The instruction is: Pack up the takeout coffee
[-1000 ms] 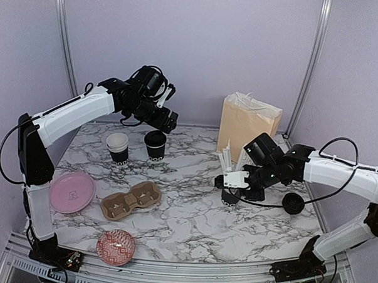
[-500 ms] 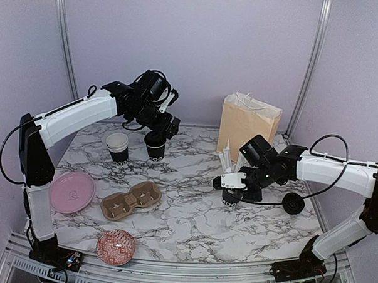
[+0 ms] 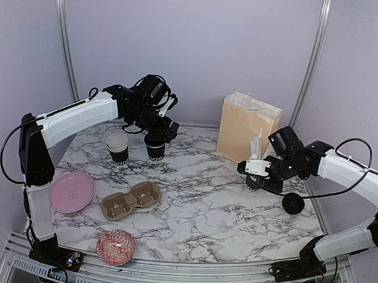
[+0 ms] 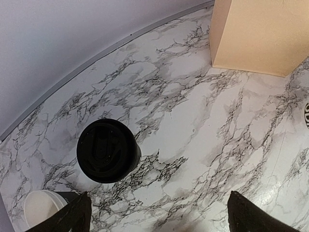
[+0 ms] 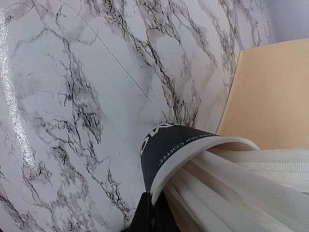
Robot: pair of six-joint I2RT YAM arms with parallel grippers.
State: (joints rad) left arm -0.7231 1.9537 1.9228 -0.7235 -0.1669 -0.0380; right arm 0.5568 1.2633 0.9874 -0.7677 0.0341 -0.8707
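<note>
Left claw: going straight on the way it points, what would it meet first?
Probably the black paper cup with the black lid, off-centre between the open jaws; otherwise the marble tabletop.

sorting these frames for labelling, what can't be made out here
- Top view: the inside of the paper bag, hidden by its own walls.
- Top view: the lettering on the lidded cup, too small to read.
- Left wrist view: the open cup, cut off by the bottom edge.
- Right wrist view: the straws, cut off by the right edge.
</note>
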